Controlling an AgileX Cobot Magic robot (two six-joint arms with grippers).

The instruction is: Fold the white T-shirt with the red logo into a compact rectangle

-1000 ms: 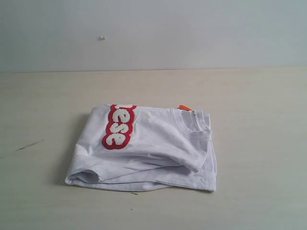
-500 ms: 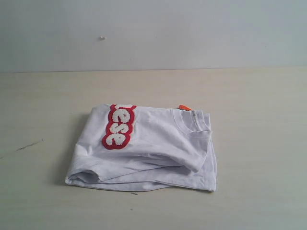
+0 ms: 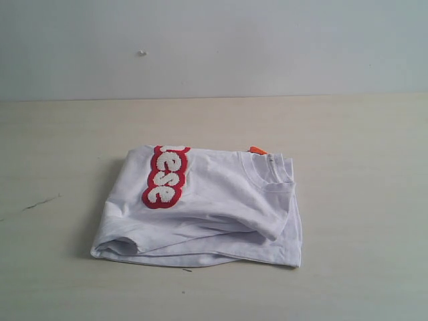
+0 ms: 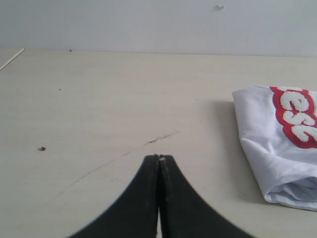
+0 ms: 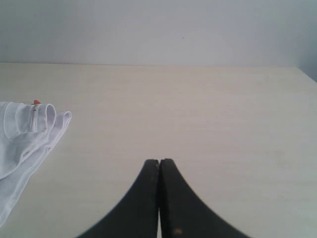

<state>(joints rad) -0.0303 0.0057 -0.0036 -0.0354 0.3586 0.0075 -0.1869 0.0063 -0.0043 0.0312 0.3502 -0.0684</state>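
The thin, wrinkled white cotton T-shirt (image 3: 214, 207) lies folded into a roughly rectangular bundle on the pale wood-grain table top (image 3: 361, 221), near the middle of the exterior view. Several layers are stacked. Their edges show along the near side, where the lower layers stick out slightly at the right corner.

The long red bubble-outlined logo patch with fuzzy white letters (image 3: 165, 176) sits on the top layer toward the left of the bundle, running from the far edge toward the near side. Only "ese" can be read; the rest is folded over the far edge. The ribbed crew collar (image 3: 267, 175) lies at the far right of the bundle, with the small orange neck tag (image 3: 257, 150) just behind it.

A thin dark scratch (image 3: 40, 202) is noted on the table well to the left of the shirt. A plain pale grey wall (image 3: 281, 47) stands behind the table.

The black left gripper (image 4: 159, 157) is recorded with its two fingers pressed together at the tips, pinching nothing, over bare table and apart from the logo end of the shirt. A small reddish speck (image 4: 43, 148) is seen on the table in that view. The black right gripper (image 5: 159, 161) is likewise closed tip to tip on nothing, over bare table and apart from the collar end. Neither gripper touches the table.
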